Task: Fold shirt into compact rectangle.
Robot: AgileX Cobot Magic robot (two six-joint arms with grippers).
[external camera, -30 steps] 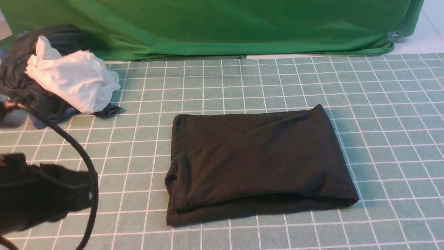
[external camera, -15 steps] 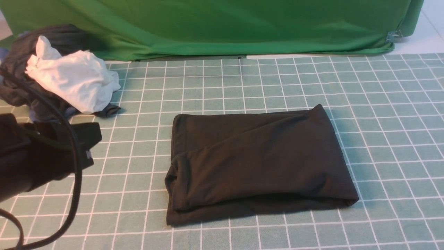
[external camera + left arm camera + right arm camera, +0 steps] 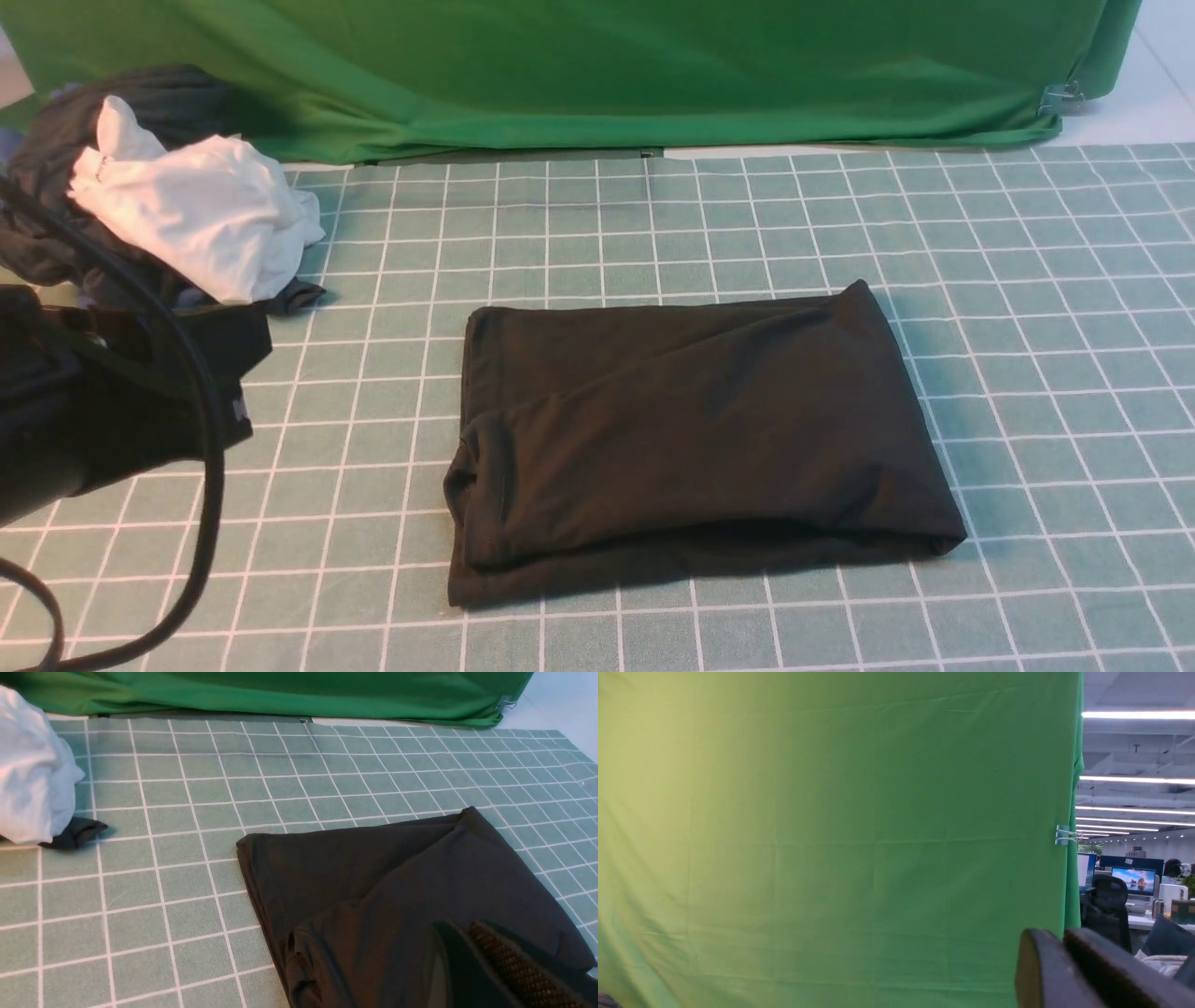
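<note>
The shirt lies folded into a dark, roughly rectangular bundle in the middle of the gridded mat; no print shows. The left wrist view shows the same shirt from its left side. My left arm hovers at the left of the mat, well apart from the shirt. Its left gripper is shut, with nothing between the ribbed pads. My right gripper is out of the front view. It faces the green backdrop, fingers together and empty.
A crumpled white garment lies on a dark garment at the back left, close behind my left arm. A black cable loops off that arm. The green backdrop closes off the far edge of the mat.
My left arm has risen and moved away from the near edge toward the clothes pile, most of it in the first half second. The shirt has not moved.
</note>
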